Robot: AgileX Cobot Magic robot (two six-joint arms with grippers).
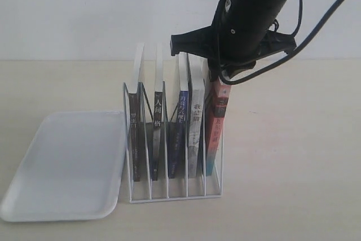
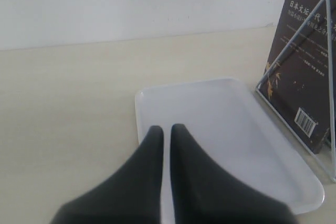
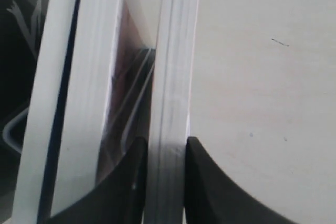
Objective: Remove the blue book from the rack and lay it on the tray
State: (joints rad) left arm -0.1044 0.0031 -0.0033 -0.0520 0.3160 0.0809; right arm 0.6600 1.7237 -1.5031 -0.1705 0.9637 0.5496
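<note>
The white wire rack [image 1: 175, 198] holds several upright books. The blue book [image 1: 179, 131], with its dark blue spine, stands in the middle slot, and its thin top edge [image 3: 44, 103] shows in the right wrist view. My right gripper [image 1: 217, 73] is two books to the right of it, at the top of the red-orange book [image 1: 217, 122]. There the right gripper [image 3: 165, 145] has a finger pressed on each side of the red-orange book's page block [image 3: 176, 51]. The white tray [image 1: 62, 167] lies empty left of the rack. My left gripper [image 2: 166, 129] is shut short of the tray [image 2: 220, 124].
Two black-spined books [image 1: 135, 134] fill the rack's left slots and a pale-spined one [image 1: 196, 134] stands between the blue and red-orange books. In the left wrist view a black book cover [image 2: 299, 77] sits behind a rack wire [image 2: 290, 53]. Bare tabletop [image 1: 293, 156] lies right of the rack.
</note>
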